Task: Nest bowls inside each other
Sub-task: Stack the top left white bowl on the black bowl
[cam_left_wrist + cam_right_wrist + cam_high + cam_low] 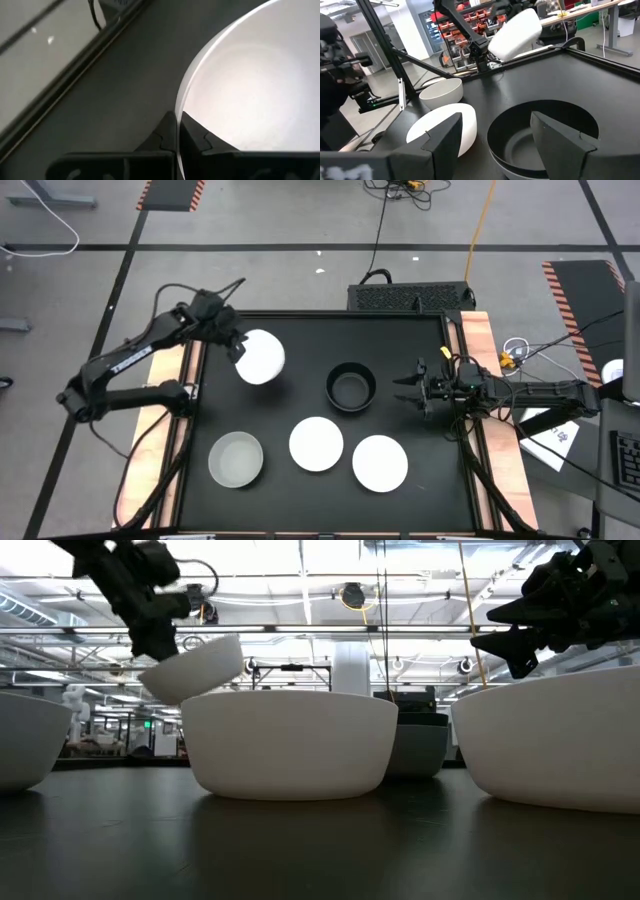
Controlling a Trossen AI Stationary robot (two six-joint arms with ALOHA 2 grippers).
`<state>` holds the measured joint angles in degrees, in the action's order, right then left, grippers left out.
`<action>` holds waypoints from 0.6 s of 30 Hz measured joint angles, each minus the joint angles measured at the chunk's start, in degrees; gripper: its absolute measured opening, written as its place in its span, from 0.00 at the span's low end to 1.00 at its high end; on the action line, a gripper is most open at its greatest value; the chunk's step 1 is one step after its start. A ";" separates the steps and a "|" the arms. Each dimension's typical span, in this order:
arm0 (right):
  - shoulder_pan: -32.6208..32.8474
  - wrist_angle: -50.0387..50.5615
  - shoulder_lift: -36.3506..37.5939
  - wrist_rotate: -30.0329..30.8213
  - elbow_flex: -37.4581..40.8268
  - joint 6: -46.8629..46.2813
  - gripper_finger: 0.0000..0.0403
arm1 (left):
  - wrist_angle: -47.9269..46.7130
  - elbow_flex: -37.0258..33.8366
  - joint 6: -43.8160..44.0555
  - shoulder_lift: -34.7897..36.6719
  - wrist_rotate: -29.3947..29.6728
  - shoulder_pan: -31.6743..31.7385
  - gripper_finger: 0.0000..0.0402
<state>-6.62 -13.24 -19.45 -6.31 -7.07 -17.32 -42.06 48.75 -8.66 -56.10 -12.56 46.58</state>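
We note white bowls (317, 444) at six o'clock, a pale grey bowl (236, 459) at seven, a black bowl (351, 387) at centre, on a black table (300, 340).

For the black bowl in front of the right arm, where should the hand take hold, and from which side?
Probably by the rim of the black bowl: it sits upright and open-mouthed on the table, so one finger can drop inside the wall and one outside. Come from above on its right side, where the open right hand already faces it. The left hand grips a white bowl the same way.

Lifted white bowl (250, 95) cut off at wrist-view edge; black bowl (418, 745) partly hidden in low view, not stacked.
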 joint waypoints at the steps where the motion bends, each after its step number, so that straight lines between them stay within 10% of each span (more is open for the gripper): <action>1: 0.01 -0.15 0.00 0.00 0.00 -0.01 0.57 | -0.04 0.00 0.17 1.20 0.01 -0.38 0.00; 18: 0.01 -0.20 -0.01 0.00 0.00 -0.02 0.57 | 0.77 -4.17 6.99 17.43 3.74 -9.47 0.00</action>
<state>-6.61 -13.44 -19.46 -6.31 -7.07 -17.34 -41.29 44.58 -1.68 -38.66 -8.82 37.11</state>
